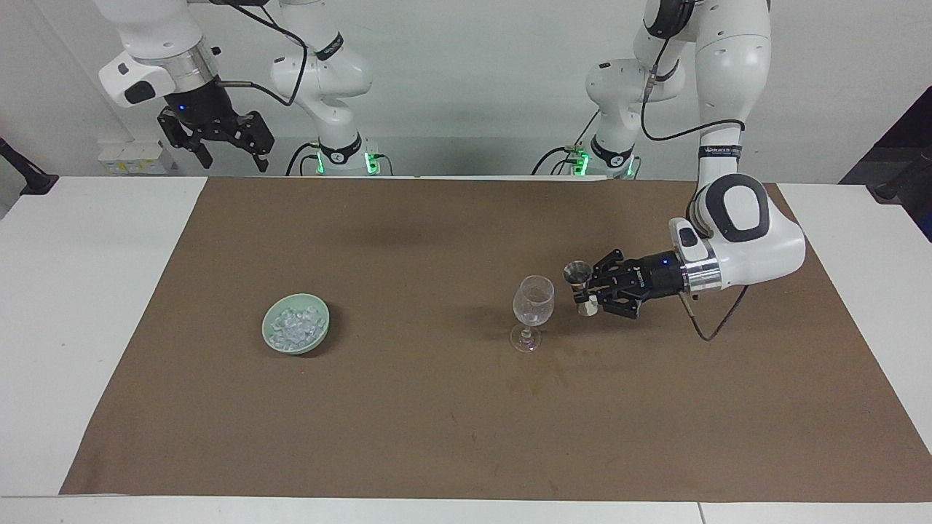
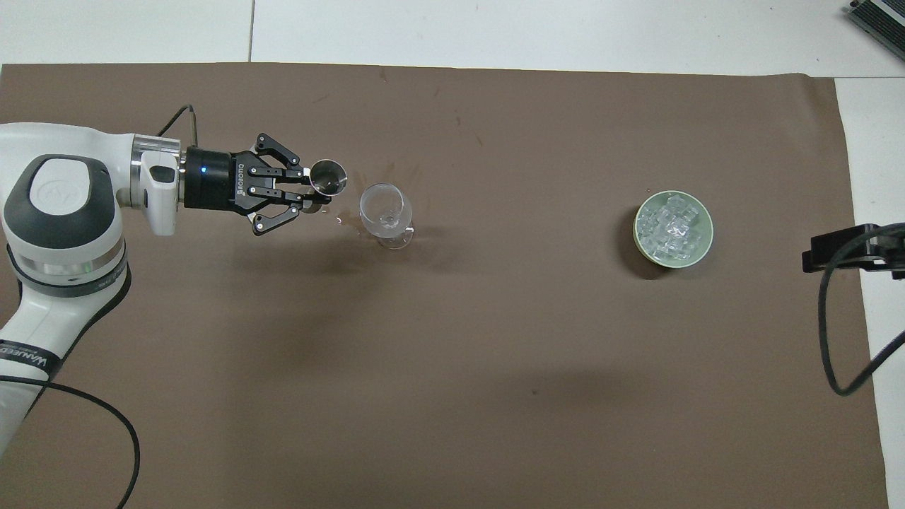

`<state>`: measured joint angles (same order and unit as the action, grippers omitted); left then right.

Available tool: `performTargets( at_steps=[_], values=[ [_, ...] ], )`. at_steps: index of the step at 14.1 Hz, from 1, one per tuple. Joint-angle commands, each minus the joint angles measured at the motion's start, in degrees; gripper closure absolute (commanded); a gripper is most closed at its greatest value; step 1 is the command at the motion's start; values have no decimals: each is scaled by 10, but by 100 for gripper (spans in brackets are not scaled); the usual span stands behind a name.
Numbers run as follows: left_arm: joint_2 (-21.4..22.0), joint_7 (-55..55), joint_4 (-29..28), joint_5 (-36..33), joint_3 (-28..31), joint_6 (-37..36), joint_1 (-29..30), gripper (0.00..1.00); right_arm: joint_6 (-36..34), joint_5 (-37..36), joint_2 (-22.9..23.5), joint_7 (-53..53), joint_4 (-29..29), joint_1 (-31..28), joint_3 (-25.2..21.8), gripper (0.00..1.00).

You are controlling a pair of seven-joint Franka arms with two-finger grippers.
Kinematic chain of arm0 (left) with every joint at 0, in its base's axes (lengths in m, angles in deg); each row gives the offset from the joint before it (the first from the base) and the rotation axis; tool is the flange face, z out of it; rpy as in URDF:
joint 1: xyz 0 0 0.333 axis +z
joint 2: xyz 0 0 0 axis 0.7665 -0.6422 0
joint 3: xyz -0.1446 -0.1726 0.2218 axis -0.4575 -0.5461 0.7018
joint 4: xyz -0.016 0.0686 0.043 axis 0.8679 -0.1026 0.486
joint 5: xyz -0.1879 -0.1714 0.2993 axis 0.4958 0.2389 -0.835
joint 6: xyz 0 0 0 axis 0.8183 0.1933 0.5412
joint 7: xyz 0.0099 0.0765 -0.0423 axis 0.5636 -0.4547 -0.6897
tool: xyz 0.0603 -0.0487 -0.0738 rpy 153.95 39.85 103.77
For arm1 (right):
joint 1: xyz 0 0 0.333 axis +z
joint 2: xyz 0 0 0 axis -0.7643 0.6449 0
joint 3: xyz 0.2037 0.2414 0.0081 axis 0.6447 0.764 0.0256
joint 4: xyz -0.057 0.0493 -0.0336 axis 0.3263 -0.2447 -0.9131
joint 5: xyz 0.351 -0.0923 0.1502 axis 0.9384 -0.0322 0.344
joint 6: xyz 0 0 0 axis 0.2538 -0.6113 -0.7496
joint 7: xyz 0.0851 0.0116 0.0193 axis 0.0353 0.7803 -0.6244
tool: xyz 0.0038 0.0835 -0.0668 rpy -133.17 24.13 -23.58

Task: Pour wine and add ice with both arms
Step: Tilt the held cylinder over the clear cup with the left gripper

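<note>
Ice (image 1: 295, 327) is seen heaped in a green bowl (image 1: 271, 338) toward the right arm's end of the tabletop (image 1: 87, 306), on a brown mat (image 1: 408, 422). The right hand (image 1: 227, 154) is held high above the tabletop, over that end of the mat, its fingers spread wide with nothing between them; that arm waits. Well apart from the bowl, toward the left arm's end, a clear glass (image 1: 534, 301) stands upright on the mat, and no ice can be made out in it. Just beside the glass, the left hand (image 1: 587, 290) is stretched out level above the mat and is clamped on a small metal jigger (image 1: 577, 274). The jigger's upper cup is at about the height of the glass's rim, close beside it, not touching. Faint stains (image 2: 385, 173) are seen on the mat by the glass.
</note>
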<state>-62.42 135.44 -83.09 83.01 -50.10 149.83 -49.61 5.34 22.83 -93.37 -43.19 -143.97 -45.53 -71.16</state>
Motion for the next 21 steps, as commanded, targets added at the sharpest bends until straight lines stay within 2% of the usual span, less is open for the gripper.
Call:
performTargets(
  at_steps=[1,8,15,21],
  values=[
    [25,-27,-20,-17,15,22,-21,100,0,15,-9,-11,-7,-5,-1,0],
    [34,-81,-19,-67,17,69,-49,100,0,15,-9,-11,-7,-5,-1,0],
    [41,-116,-18,-108,17,70,-58,100,0,15,-9,-11,-7,-5,-1,0],
    [46,-172,3,-176,17,69,-68,100,0,15,-9,-11,-7,-5,-1,0]
  ],
)
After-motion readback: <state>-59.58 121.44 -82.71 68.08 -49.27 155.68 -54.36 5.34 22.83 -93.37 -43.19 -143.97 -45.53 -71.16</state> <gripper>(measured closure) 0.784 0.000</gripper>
